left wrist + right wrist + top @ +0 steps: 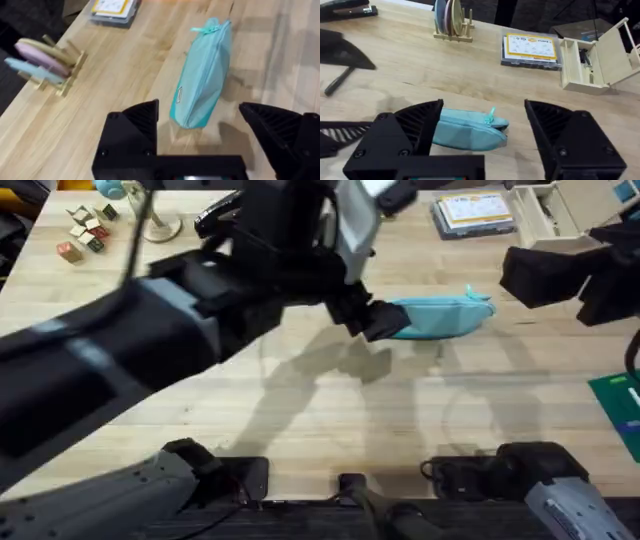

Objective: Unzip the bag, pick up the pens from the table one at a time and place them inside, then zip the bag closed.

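The left gripper (pixel 200 125) hangs with its two black fingers spread wide apart and nothing between them, just above the near end of the bag (pixel 202 75). In the overhead view that left gripper (pixel 372 320) sits at the bag's (pixel 445 315) left end, at the tip of a big dark arm that reaches in from the lower left.

The right gripper (pixel 482 132) is also spread wide and holds nothing; the bag (pixel 465 130) lies on the table (pixel 445 75) lower down and off to its left, the small teal pull tab (pixel 491 114) pointing up from its end. In the overhead view the right gripper (pixel 545 270) hangs near the table's (pixel 400 420) right edge, to the right of the bag and apart from it.

The bag lies flat on the wood, long side across the table, its zipper looking closed.

A thin dark pen (pixel 339 81) lies on the table, well apart from the bag. Farther off stand a clear box of cards (pixel 530 49), a wooden rack of plates (pixel 451 20), an open cream box (pixel 595 62) and a black stapler (pixel 347 9).
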Tool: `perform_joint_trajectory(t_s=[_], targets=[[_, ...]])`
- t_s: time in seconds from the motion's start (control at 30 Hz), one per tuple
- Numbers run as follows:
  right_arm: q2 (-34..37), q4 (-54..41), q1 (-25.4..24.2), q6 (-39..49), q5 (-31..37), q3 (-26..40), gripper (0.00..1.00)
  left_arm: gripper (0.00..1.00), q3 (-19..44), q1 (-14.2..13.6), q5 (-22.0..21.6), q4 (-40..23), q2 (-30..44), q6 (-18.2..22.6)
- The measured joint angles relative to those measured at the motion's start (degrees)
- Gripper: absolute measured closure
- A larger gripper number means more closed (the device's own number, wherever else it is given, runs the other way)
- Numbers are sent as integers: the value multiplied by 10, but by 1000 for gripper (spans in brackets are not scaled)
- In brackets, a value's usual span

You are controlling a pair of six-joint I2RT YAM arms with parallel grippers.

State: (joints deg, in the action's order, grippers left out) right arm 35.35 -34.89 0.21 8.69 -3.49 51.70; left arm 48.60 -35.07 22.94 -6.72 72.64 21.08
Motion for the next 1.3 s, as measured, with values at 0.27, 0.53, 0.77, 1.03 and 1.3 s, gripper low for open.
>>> perform_joint_trajectory(t_s=[0.27,0.53,0.77,1.03,1.3], targets=[[0,0,0,4,0,0,4,6,0,-18,0,27,65,0],[0,-2,0,4,0,0,4,7,0,-18,0,31,70,0],[0,-2,0,4,0,0,3,7,0,-18,-4,32,70,0],[0,-2,0,4,0,0,3,7,0,-18,-5,98,110,0],[0,-2,0,4,0,0,3,7,0,-18,17,157,185,0]])
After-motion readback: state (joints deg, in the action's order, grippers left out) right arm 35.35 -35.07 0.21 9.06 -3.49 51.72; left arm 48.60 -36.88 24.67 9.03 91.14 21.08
